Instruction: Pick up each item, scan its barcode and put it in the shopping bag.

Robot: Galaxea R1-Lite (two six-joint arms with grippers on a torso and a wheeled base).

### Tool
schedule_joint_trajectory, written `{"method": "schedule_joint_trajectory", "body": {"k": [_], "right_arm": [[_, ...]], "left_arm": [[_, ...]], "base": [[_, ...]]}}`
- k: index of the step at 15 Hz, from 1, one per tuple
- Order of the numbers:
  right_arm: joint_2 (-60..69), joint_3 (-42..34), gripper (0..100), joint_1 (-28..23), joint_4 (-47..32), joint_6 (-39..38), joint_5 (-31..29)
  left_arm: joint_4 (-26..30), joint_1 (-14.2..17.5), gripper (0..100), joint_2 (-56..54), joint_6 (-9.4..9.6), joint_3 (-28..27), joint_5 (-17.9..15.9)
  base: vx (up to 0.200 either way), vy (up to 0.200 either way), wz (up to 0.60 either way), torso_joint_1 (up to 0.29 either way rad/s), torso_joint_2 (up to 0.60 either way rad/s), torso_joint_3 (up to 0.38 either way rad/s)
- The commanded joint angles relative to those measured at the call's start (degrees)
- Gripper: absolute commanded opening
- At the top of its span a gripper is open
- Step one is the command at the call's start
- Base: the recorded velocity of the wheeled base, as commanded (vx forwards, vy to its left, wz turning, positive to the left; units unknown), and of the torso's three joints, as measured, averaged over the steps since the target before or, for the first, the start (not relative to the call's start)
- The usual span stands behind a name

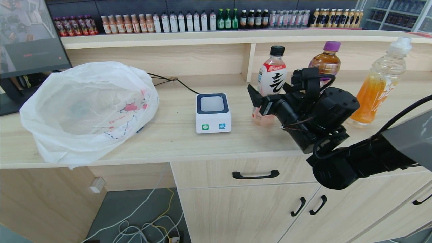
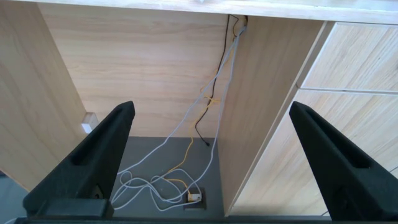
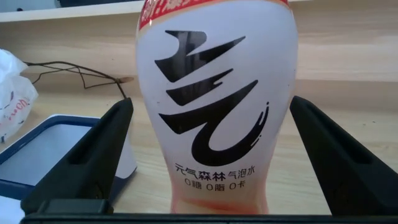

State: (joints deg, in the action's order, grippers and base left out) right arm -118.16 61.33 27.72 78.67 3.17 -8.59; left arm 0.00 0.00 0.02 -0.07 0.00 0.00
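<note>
Job: we pick up each drink, show its barcode to the scanner, and put it in the shopping bag.
Step now: we think this is the start of the first pick, because all three bottles stand on the surface.
Pink bottle (image 1: 271,84): it stands upright just right of the middle of the surface. It is the bottle nearest the scanner, so it makes sense to take it first.
Right gripper (image 1: 260,99): it is level with the pink bottle's belly. Its jaws are apart, one on each side of the bottle, with a gap on both sides. They come in from the side because the bottle is tall and round.
Scanner (image 1: 213,113): this white box sits in the middle of the surface. Its window looks up, so the barcode must face down over it.
Shopping bag (image 1: 87,108): it sits at the left end of the surface with its mouth wide open, ready for a drop. It looks empty, but we can't be sure through the thin plastic.
Brown bottle (image 1: 325,62): it stands near the back edge, behind the right arm.
Orange bottle (image 1: 379,84): it stands near the right end, waiting its turn.
Left gripper (image 2: 211,109): it is in front of the surface, at about the same height, out of the way, with cables (image 2: 186,180) on the floor beyond it. Its jaws are wide apart and hold nothing.
Next: the jaws need to squeeze the pink bottle gently, so it does not tip.
</note>
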Motion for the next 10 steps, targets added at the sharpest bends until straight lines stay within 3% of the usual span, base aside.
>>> {"method": "schedule_joint_trajectory", "body": {"k": [1,10], "right_arm": [[-0.9,0.8,100,0.1,0.0,0.1,0.0],[-1.2,2.7,100,-0.2,-0.3,0.4,-0.3]], "left_arm": [[0.0,0.0,100,0.0,-0.01,0.0,0.0],[0.0,0.0,100,0.0,-0.01,0.0,0.1]], "base": [[0.000,0.000,0.00,0.000,0.00,0.000],[0.000,0.000,0.00,0.000,0.00,0.000]]}}
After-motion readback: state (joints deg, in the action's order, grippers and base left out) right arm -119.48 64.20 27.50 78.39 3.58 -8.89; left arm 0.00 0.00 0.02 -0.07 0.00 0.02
